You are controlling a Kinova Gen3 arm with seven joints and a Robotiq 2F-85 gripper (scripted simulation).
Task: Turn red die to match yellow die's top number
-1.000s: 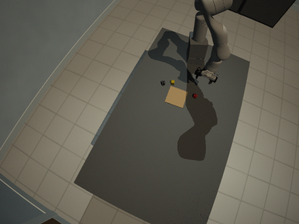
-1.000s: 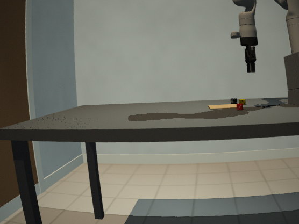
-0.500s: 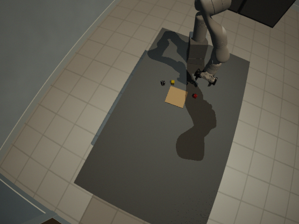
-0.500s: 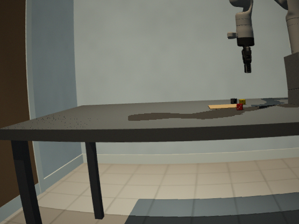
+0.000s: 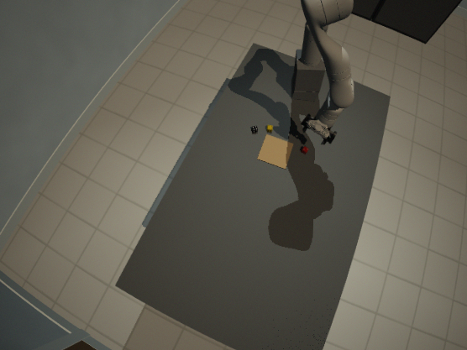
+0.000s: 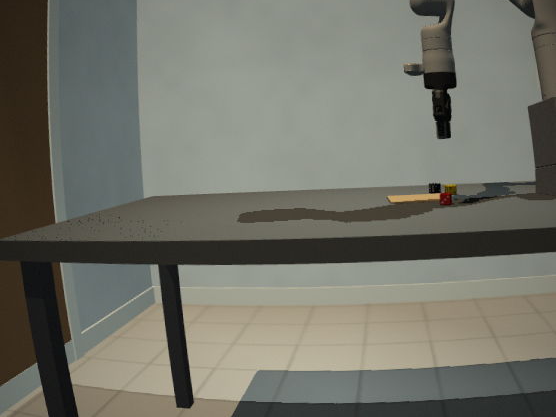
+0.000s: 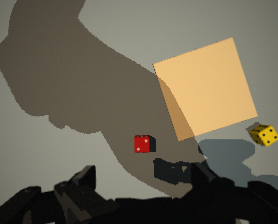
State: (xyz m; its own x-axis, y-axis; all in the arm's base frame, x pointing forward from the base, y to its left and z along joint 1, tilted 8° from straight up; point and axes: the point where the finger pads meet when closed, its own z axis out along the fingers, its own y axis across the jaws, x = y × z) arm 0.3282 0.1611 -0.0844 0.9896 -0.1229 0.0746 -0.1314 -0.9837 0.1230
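The red die [image 5: 304,149] lies on the dark table just off the right edge of the tan mat [image 5: 275,151]. In the wrist view the red die [image 7: 143,144] shows two white pips on top and sits in the arm's shadow, left of the mat [image 7: 206,89]. The yellow die [image 5: 270,127] lies beyond the mat's far corner; in the wrist view its [image 7: 265,135] top shows four pips. A black die [image 5: 254,129] lies beside the yellow one. My gripper [image 6: 443,132] hangs open and empty, high above the table near the red die [image 6: 445,199].
The arm's grey pedestal [image 5: 310,80] stands at the table's far end, close behind the dice. The table's right edge [image 5: 369,177] runs a long way past the red die.
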